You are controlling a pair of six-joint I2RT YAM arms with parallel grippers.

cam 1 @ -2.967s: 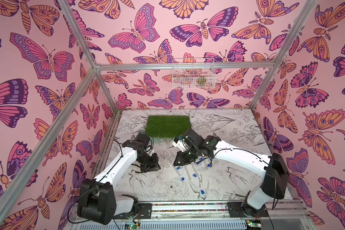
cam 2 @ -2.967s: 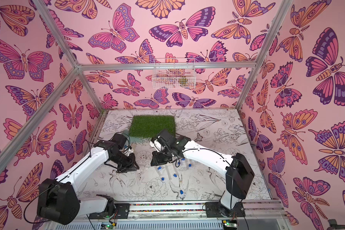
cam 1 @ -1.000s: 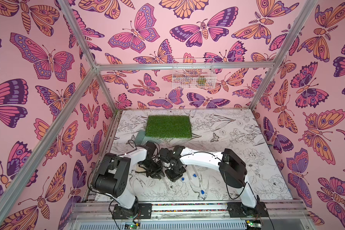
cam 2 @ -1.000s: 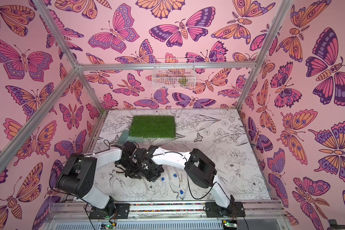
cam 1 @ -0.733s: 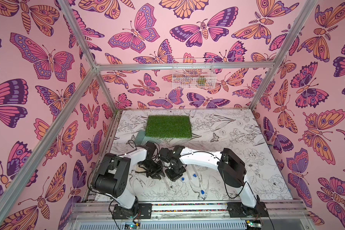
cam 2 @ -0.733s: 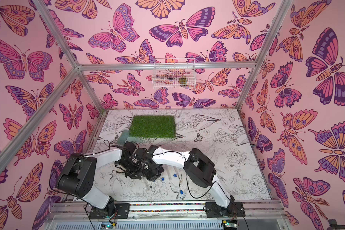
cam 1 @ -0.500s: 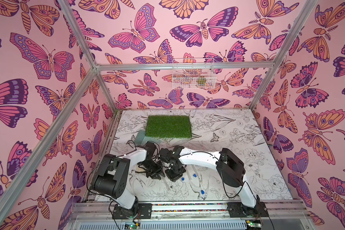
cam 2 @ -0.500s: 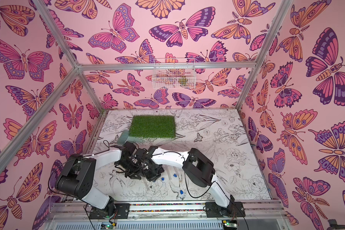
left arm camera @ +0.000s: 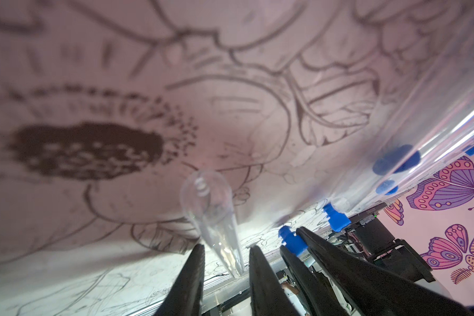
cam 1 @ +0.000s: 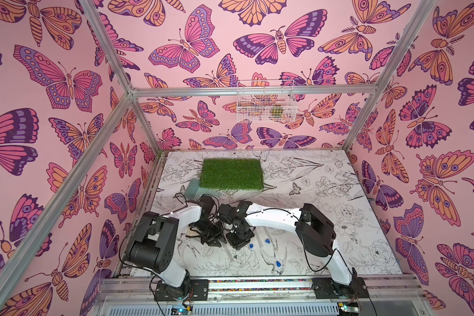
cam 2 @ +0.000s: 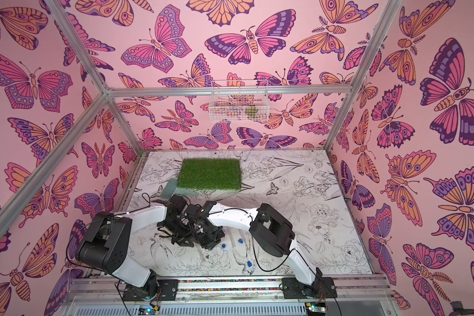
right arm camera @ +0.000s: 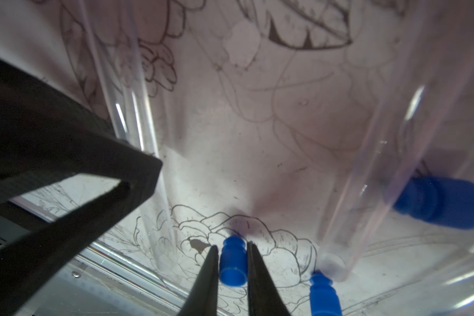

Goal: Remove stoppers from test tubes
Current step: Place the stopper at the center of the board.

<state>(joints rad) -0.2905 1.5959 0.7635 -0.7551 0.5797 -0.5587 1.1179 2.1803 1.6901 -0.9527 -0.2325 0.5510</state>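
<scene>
Lowered since earlier, left fingers (left arm camera: 192,273) pinch a probably light, slick, brittle test tube (left arm camera: 211,208); right fingers (right arm camera: 207,276) grip the stopper (right arm camera: 232,260) by its sides.

Bright, even light is filling both top views; my wrist views are blurring, glare streaking a test tube (right arm camera: 126,109).

- Left arm (cam 1: 175,216) rises from the near-left base, folds at the elbow, forearm runs right, wrist tipped down.
- Right arm (cam 1: 274,217) rises from the near-right base, forearm runs left, wrist tipped down.
- Grippers sit just beside each other, near centre.
- Left gripper (left arm camera: 227,247) clamps a test tube (left arm camera: 208,208).
- Right gripper (right arm camera: 232,245) pinches a stopper (right arm camera: 232,262).
</scene>
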